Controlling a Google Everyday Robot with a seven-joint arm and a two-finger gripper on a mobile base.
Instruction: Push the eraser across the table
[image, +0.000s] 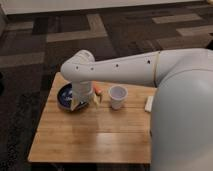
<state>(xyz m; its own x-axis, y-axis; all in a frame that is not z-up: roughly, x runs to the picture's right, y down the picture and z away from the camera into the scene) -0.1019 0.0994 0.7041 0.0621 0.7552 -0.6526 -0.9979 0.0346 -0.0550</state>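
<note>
Pushing is the step in hand. The end effector (84, 101) is raised well above the counter (90, 135), over the far-left part of the plank top, near the right rim of a dark blue dish (63, 97). The two fingers show below the wrist housing. It is part open, but I cannot tell whether it has hold of anything.

Doing it well, as I judge:
- Meet the eraser (99, 96) low on its body. It is narrow and upright, so a high touch would likely tip it rather than slide it.
- Keep the push line through its middle and move slowly and steadily, so it does not spin off to one side.
- Choose the direction with care. The white cup (117, 96) stands close on the right and the dish on the left. The widest run of bare planks lies toward the near edge.
- Stop well short of the counter's edge.
- The flat white block (149, 103), far right, should be out of the way.

Position: the eraser appears to be the small pale block just right of the end effector's tip, directly under a small orange object (97, 90). The arm (125, 67) partly masks it, so this is my best reading. It sits on the far half of the counter, between the end effector and the cup and nearer the end effector. The two are not touching.
</note>
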